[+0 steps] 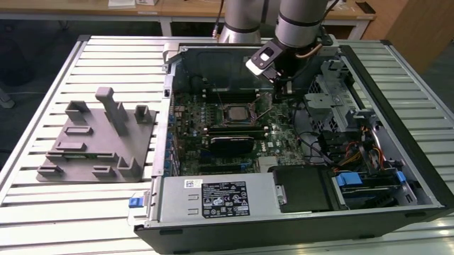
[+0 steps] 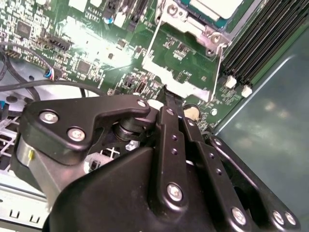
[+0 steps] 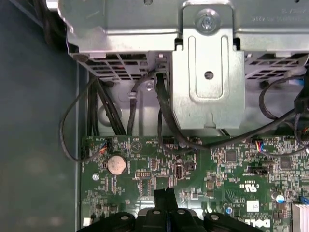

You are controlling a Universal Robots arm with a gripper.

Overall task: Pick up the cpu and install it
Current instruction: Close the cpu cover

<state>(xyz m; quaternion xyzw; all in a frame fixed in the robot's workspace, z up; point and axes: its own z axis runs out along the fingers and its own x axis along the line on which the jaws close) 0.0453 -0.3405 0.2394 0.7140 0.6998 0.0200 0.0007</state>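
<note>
The cpu [image 1: 236,113] [image 2: 215,7] lay seated in its socket [image 2: 193,24] on the green motherboard [image 1: 206,106], silver top up, a little apart from the gripper [image 3: 166,192] and not touched by it. In the second wrist view, thin wire levers [image 2: 219,63] ran along the socket's sides between the chip and the gripper. The gripper was clenched, its two black fingers [image 2: 169,111] pressed together with nothing between them, hanging over the board near its edge. A round coin battery [image 3: 116,165] sat on the board just beside the fingertips, and a row of black memory slots [image 2: 260,43] lay beyond the socket.

Ahead of the gripper in the first wrist view, black cables [image 3: 161,104] looped down from a bare metal drive bracket [image 3: 207,77] to the board's edge.

In the exterior view the arm [image 1: 301,21] reached down into the open computer case [image 1: 418,154], which lay on its side on the slatted desk [image 1: 35,212]. A grey fixture plate [image 1: 92,143] with upright posts rested on the desk outside the case, well apart from the gripper, on the far side of the cpu.
</note>
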